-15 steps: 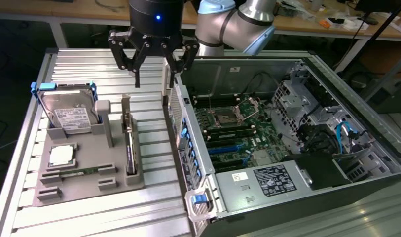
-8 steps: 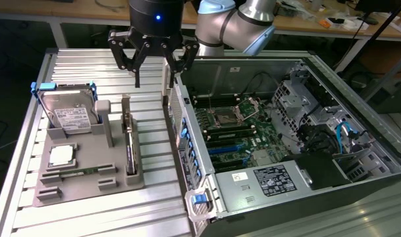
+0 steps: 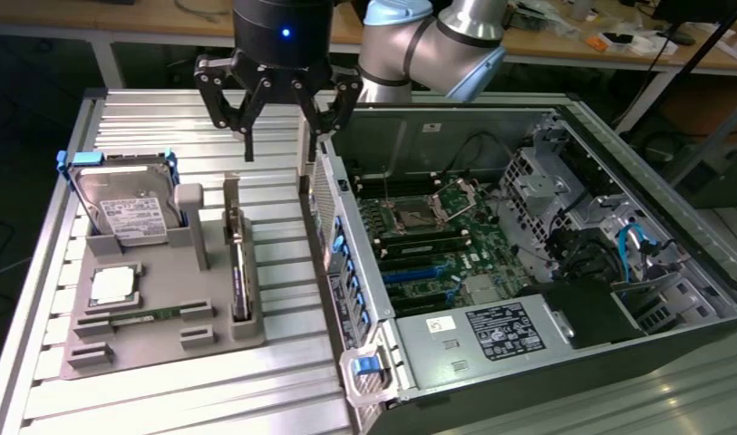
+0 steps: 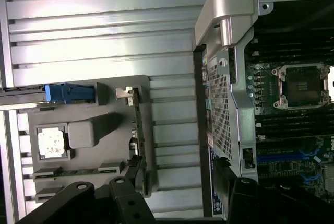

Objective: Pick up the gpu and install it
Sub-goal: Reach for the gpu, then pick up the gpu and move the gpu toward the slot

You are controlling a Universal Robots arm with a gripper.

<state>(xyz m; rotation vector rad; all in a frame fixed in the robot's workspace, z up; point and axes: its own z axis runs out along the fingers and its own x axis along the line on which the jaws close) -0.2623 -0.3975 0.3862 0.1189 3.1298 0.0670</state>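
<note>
The gpu (image 3: pixel 237 263) stands on edge in a slot of the grey holder tray (image 3: pixel 223 340), a thin card seen edge-on with its silver bracket at the far end. In the wrist view the gpu (image 4: pixel 136 130) is a narrow strip along the tray's (image 4: pixel 88 130) side. My gripper (image 3: pixel 277 149) hangs open and empty above the table, over the gap between the tray and the computer case (image 3: pixel 344 236), to the right of the card. Its dark fingers (image 4: pixel 135 174) show along the bottom of the wrist view.
The tray also holds a silver hard drive (image 3: pixel 129 204) in a blue caddy, a processor chip (image 3: pixel 114 285) and a memory stick (image 3: pixel 144 315). The open case shows the motherboard (image 3: pixel 422 245) with blue slots (image 3: pixel 404 272). A ribbed metal table (image 3: pixel 162 390) lies underneath.
</note>
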